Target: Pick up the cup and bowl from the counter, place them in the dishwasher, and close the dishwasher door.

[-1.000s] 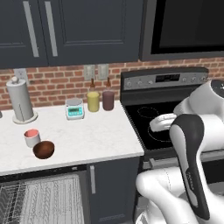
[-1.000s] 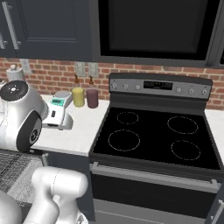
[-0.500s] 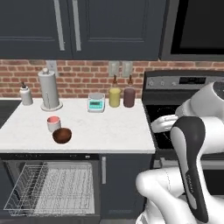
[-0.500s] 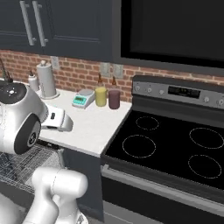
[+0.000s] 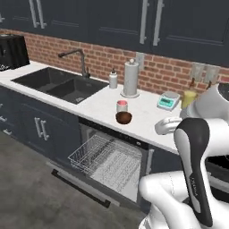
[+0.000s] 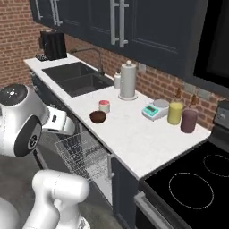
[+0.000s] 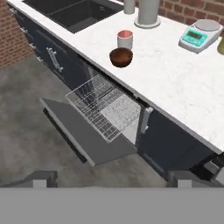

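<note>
The light is soft and even, like a cloudy day. No lamp shows and no side looks much brighter. The white counter [image 5: 147, 112] is the brightest thing. The dark cabinets [image 5: 112, 18] above it are dim, and their silver handles carry thin pale shines. Shadows are weak. A faint dark patch sits under the bowl [image 7: 121, 57], far ahead of the gripper's tips in the hand view. The space inside the dishwasher [image 7: 109, 109] is darker behind the pale rack. The floor looks grey and smudgy. Every picture is a bit soft and grainy, with fuzzy edges on small things. Straight lines stay straight near the borders.
</note>
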Tool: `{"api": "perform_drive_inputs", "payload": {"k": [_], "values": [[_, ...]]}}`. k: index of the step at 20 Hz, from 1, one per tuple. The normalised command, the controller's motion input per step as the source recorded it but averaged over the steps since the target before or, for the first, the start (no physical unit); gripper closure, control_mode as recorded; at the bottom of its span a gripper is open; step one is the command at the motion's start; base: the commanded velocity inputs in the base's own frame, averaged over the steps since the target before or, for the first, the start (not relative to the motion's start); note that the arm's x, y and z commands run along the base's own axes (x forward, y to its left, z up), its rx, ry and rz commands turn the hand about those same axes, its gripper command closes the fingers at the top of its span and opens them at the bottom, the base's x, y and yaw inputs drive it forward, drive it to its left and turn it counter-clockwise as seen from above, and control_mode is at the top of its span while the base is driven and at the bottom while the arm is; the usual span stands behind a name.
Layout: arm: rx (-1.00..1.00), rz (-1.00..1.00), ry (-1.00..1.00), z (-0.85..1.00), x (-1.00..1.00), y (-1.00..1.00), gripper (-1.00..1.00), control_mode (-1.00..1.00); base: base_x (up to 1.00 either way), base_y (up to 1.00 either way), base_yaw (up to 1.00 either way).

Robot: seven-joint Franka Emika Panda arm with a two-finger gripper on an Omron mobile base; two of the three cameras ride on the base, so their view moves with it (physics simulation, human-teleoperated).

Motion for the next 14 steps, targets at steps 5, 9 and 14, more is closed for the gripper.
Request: {"api": "perform_drive_inputs", "payload": {"k": [5,9,14], "values": [[0.00,0.00,0.00,0.00,0.00,0.00,-1.00,1.00,0.00,-0.40,0.87],[0.00,0.00,0.00,0.00,0.00,0.00,-1.00,1.00,0.13,-0.72,0.69],[0.00,0.00,0.00,0.00,0.00,0.00,-1.00,1.00,0.51,-0.46,0.31]]}}
